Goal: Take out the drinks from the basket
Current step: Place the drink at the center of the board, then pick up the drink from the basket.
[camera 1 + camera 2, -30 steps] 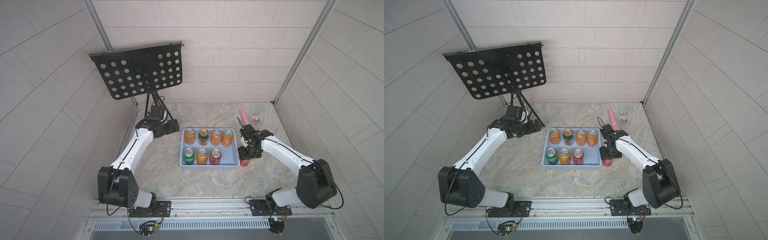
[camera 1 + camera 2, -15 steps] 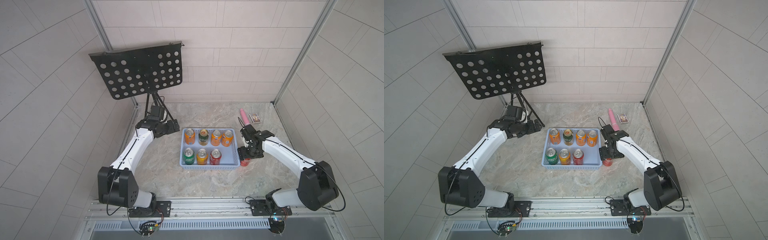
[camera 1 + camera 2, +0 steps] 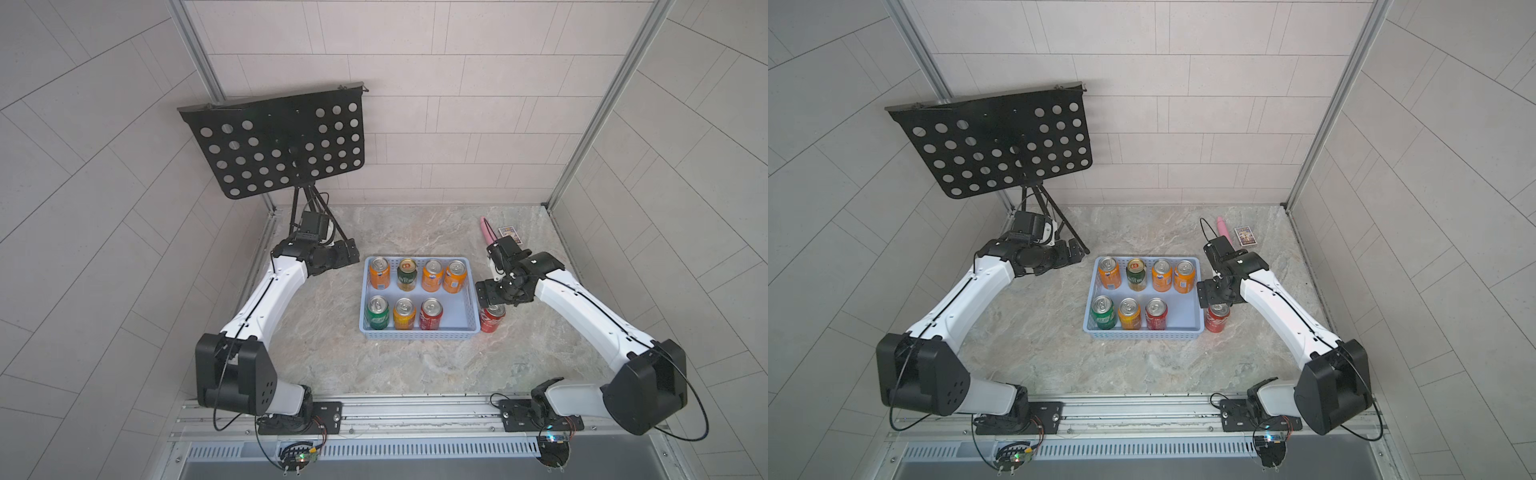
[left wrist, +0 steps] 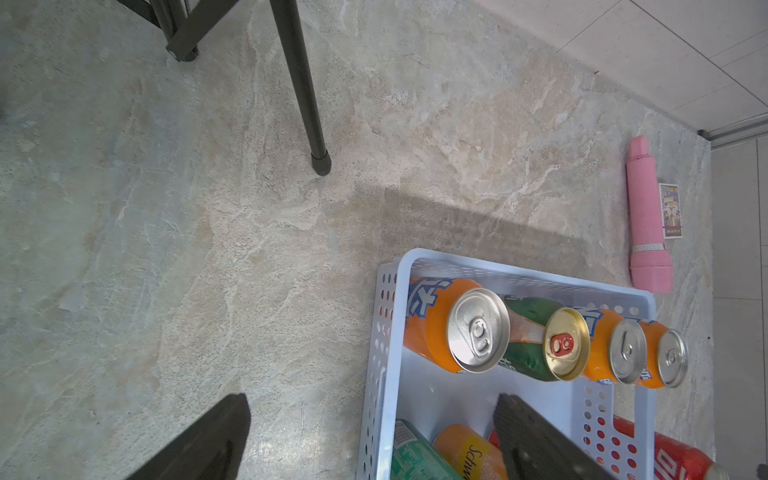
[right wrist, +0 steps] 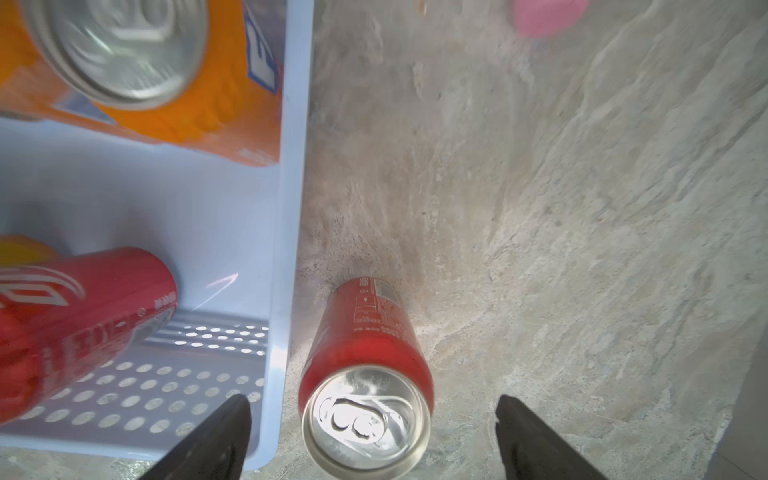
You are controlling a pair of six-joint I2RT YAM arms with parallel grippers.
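1. My right fingers (image 5: 216,440) are spread wide. One stands on each side of the loose red can (image 5: 365,374), and neither touches it.
2. That loose red can stands upright on the desk (image 3: 332,361). It is outside the basket (image 3: 415,335), just beside the basket's near right corner.
3. Inside the basket, the near row holds three upright drinks side by side. From my left they are the bright green can (image 3: 377,312), the yellow-orange can (image 3: 404,313) and the second red can (image 3: 431,313).
4. The far row holds four more, also upright: the first orange can (image 3: 379,273), the dark green can (image 3: 406,275), the second orange can (image 3: 432,275) and the third orange can (image 3: 455,276).
5. My left fingers (image 4: 208,436) are spread apart as well and hold nothing. They hang near the basket's far left corner.
6. Farther back on my right, a pink tube (image 4: 648,216) lies on the desk with a small card box (image 4: 670,210) just beside it.
7. Farthest off on my left, a black music stand (image 3: 282,141) rises against the wall.
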